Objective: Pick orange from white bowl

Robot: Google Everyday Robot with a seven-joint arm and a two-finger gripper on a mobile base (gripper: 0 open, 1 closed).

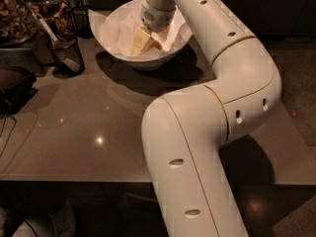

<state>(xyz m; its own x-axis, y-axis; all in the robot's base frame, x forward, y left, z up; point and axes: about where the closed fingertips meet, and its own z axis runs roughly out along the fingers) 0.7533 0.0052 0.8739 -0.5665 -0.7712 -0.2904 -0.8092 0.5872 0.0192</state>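
The white arm (197, 132) is stretched over the desk (74, 132), a broad stretch of which lies open on the near side of the tool. The white bowl (143, 63) is set by the far edge. The tool (139, 42) is lowered inside the bowl's rim; it is open. The orange (156, 45) is seen between its open fingers in the bowl.

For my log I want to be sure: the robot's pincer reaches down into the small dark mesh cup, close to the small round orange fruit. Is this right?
No, the place is wrong. The camera view shows the pincer down inside the large glossy white bowl, close to the small round orange fruit.
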